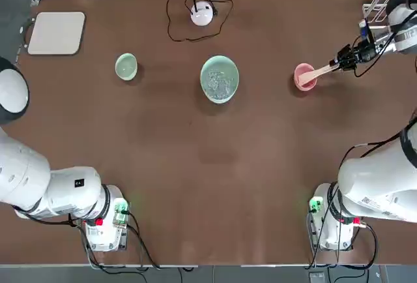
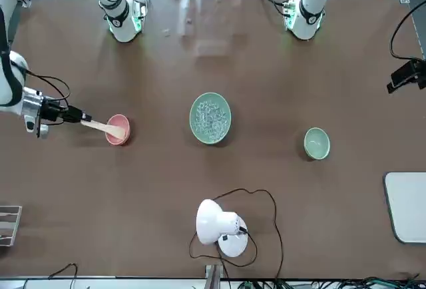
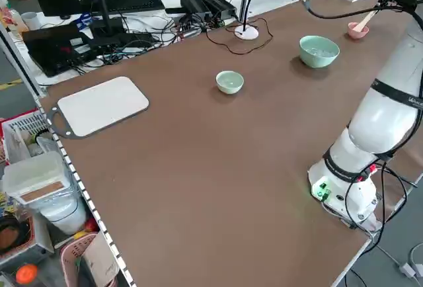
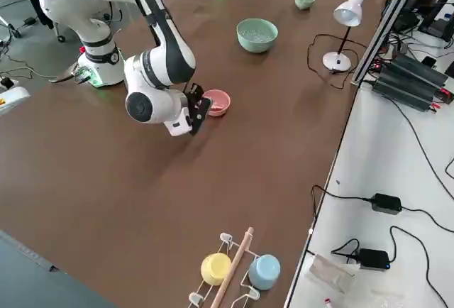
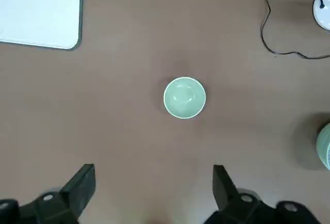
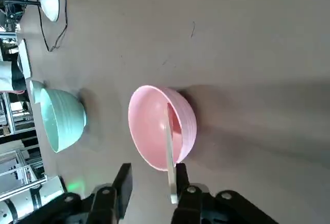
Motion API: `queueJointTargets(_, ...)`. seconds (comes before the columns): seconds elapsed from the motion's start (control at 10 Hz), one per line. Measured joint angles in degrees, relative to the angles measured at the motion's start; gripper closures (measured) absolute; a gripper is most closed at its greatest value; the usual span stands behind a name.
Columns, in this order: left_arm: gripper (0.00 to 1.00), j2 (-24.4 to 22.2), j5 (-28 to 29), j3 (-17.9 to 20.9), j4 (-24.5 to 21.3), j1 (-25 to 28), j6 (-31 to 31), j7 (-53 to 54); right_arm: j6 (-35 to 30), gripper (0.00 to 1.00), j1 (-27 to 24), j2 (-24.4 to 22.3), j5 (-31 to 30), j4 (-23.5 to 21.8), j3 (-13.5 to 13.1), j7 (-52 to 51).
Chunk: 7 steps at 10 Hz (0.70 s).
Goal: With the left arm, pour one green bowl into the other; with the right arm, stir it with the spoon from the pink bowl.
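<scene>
On the table, three bowls: small green bowl (image 1: 126,66), large green bowl (image 1: 219,79), pink bowl (image 1: 304,77) with one spoon (image 1: 318,72); both end effectors spread.

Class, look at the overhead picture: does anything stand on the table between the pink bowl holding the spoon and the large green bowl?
Nothing visible does. Only bare table lies between the pink bowl, with the spoon in it, and the large green bowl. The lamp stands farther back, off that line.

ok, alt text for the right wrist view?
The right gripper has its jaws apart around the handle of the wooden spoon, whose other end lies in the pink bowl. The large green bowl stands beyond it on the brown table.
</scene>
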Motion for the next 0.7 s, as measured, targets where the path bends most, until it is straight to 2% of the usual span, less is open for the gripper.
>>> queueJointTargets(0.6, 0.0, 0.02, 0.0, 0.0, 0.0, -0.02, 0.0, 0.0, 0.03, 0.47, -0.15, 2.73, 0.35, 2.25, 0.0, -1.48)
queueJointTargets(0.7, 0.0, 0.02, 0.0, 0.0, 0.0, -0.02, 0.0, 0.0, 0.03, 0.42, -0.17, 2.97, 0.36, 2.64, 0.0, -1.63)
